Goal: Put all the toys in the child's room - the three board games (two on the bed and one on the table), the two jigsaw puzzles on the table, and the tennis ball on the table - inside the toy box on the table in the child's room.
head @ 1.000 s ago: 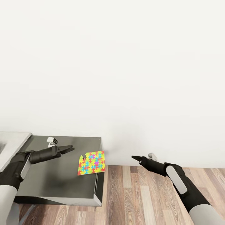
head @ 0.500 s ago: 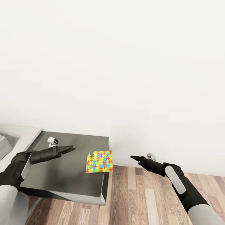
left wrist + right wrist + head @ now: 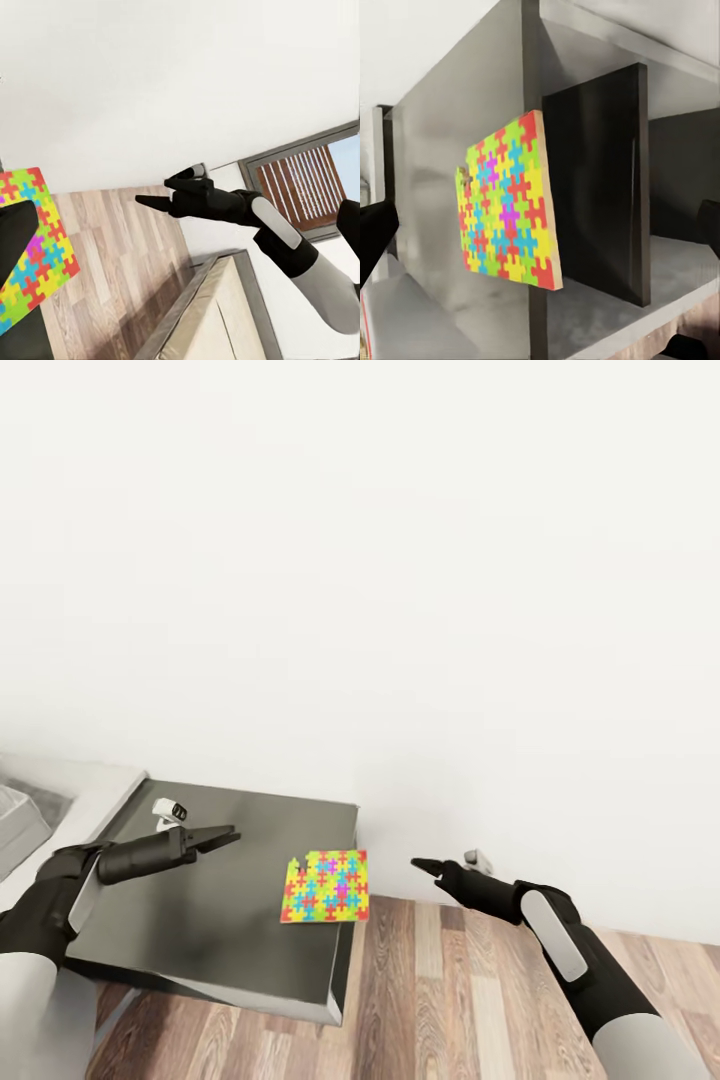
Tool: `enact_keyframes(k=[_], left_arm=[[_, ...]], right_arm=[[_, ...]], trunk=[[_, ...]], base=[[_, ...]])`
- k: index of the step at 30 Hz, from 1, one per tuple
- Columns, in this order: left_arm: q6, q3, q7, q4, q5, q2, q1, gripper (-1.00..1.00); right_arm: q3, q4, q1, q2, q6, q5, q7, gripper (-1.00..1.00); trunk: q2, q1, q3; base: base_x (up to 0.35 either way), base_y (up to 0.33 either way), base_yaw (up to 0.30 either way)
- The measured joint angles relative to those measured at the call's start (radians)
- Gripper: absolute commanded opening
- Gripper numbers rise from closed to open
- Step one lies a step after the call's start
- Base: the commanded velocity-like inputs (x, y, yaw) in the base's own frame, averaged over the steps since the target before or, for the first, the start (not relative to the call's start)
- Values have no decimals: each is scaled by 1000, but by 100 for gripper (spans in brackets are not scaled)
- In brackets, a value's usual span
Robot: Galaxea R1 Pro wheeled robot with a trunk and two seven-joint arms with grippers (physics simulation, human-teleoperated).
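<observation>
That jigsaw puzzle looks thin, stiff and light overhanging the counter edge — nip its overhang, your left pincer looks open.

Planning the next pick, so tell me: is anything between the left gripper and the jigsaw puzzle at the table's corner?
Nothing visible. The left gripper hovers over bare table top, and the jigsaw puzzle lies flat at the corner, slightly overhanging the edge.
</observation>
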Motion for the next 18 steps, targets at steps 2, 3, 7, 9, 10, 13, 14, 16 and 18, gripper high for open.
enact_keyframes(k=[2,3,7,9,10,13,14,16,18], left_arm=[[0,0,0,0,0,0,0,100],[0,0,0,0,0,0,0,100],[2,0,0,-1,0,0,0,100],[2,0,0,-1,0,1,0,100],[1,0,0,-1,-1,1,0,100],[1,0,0,-1,0,0,0,100],[1,0,0,-2,0,0,0,100],[2,0,0,-2,1,0,0,100],[3,0,0,-2,1,0,0,100]], right_arm=[[-1,0,0,2,1,0,0,100],[-1,0,0,3,1,0,1,100],[-2,1,0,4,1,0,1,100],[0,1,0,5,1,0,1,100],[0,1,0,5,0,0,1,100],[2,2,0,7,0,1,2,100],[2,2,0,11,0,1,2,100],[2,4,0,17,2,1,2,100],[3,10,-1,21,5,1,2,100]], trunk=[[0,0,0],[0,0,0],[0,0,0],[0,0,0],[0,0,0],[0,0,0],[0,0,0],[0,0,0],[0,0,0]], base=[[139,-87,95],[86,-54,60],[34,-22,24],[12,-7,8],[6,-4,4],[3,-2,2],[2,-1,1],[0,0,0],[0,0,0]])
